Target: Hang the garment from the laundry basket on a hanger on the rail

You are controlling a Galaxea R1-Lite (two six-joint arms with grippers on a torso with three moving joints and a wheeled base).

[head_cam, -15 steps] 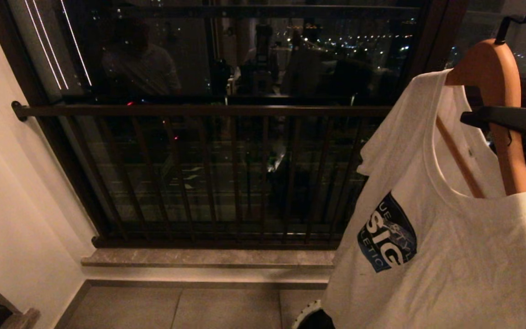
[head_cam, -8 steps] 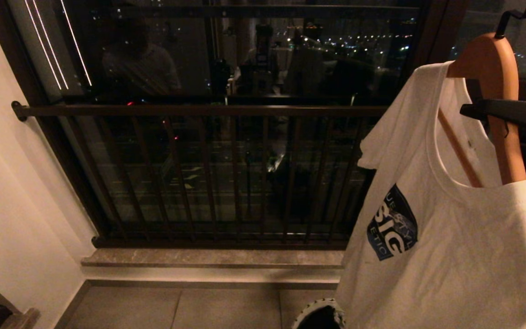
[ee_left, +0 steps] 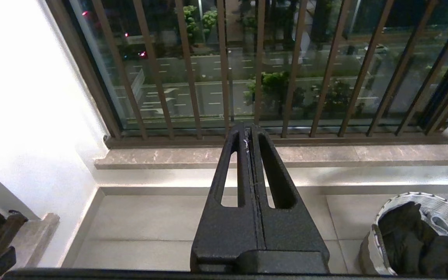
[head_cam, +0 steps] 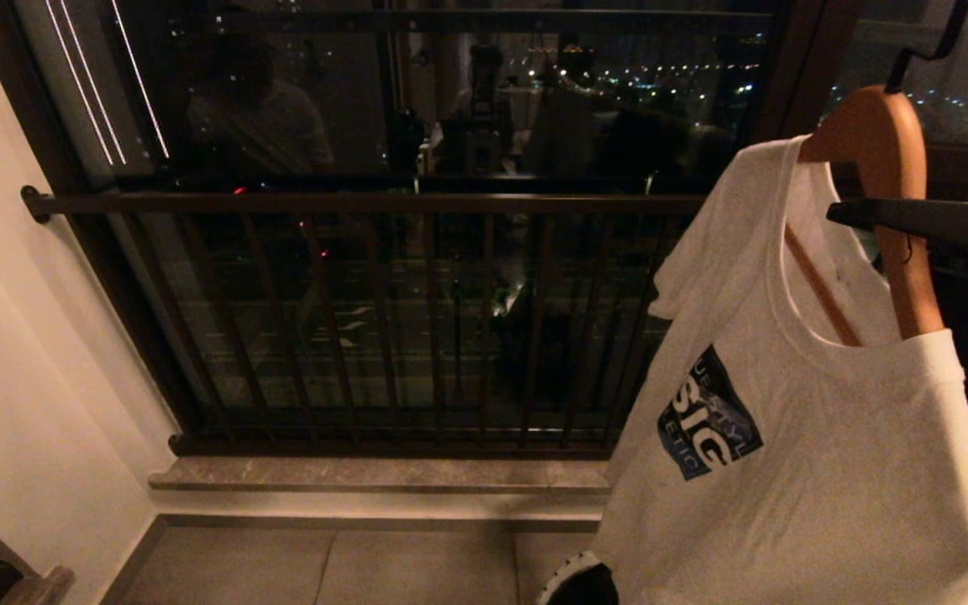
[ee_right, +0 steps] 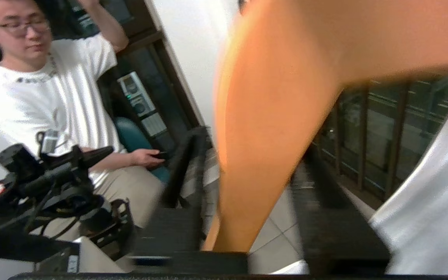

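Note:
A white T-shirt [head_cam: 812, 470] with a blue print hangs on a wooden hanger [head_cam: 887, 151] at the right of the head view. The hanger's black hook [head_cam: 925, 46] runs up out of the picture, and the rail is out of view. My right gripper [ee_right: 255, 147] is open astride the hanger's orange arm [ee_right: 270, 128], with gaps showing beside both fingers; one finger [head_cam: 921, 223] crosses the hanger. The laundry basket [ee_left: 371, 241] stands on the floor below with dark clothes in it; its rim [head_cam: 564, 576] shows under the shirt. My left gripper [ee_left: 249, 132] is parked, shut and empty.
A dark brown bar [head_cam: 366, 202] with vertical window bars fronts the window above a stone sill [head_cam: 366, 475]. A white wall [head_cam: 22, 378] closes the left side. A seated person [ee_right: 53, 93] and camera gear [ee_right: 45, 182] are behind the right arm.
The hanger and shirt have swung a little to the left and the hook now leans more. The right finger has shifted left with them.

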